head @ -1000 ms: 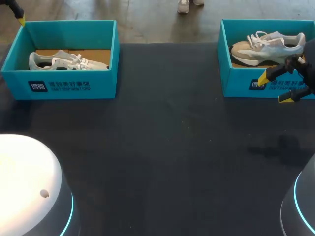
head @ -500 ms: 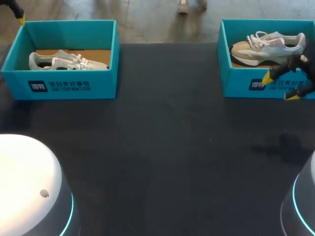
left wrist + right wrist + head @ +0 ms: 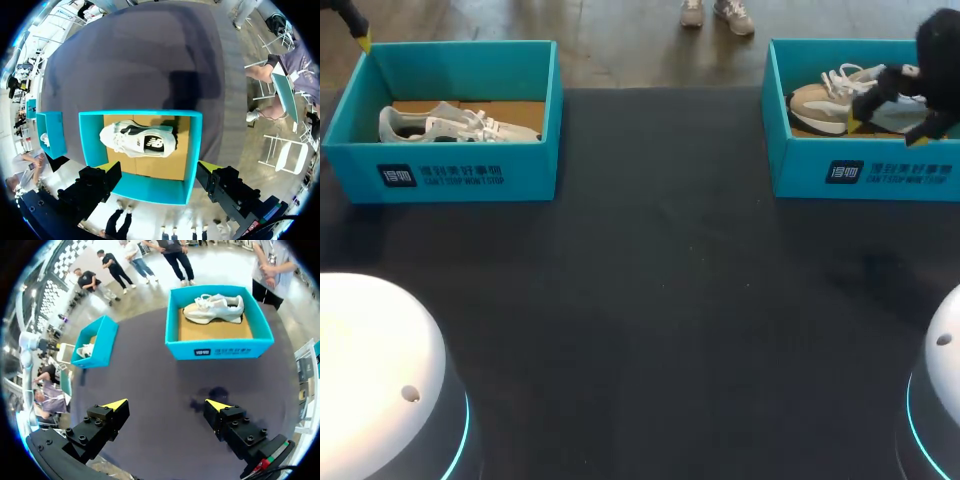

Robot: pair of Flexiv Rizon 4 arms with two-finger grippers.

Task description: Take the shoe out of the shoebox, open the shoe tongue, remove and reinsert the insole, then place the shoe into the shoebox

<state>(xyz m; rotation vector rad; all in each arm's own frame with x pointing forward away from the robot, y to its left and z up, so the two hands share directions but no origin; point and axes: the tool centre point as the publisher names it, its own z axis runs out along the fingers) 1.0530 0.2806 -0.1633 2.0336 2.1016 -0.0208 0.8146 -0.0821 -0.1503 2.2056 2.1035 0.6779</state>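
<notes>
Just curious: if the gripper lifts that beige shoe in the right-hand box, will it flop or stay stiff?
The beige shoe probably keeps its shape, since its thick sole looks firm. Its loose laces would likely dangle. Gripped at one end alone, it may tip downward.

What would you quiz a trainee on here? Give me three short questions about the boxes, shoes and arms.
1. True or false: a white shoe lies in the left shoebox.
2. The right gripper is: A) shut on a shoe, B) open, C) holding an insole.
3. What colour is the right shoebox?
Key: 1 true; 2 B; 3 teal.
</notes>
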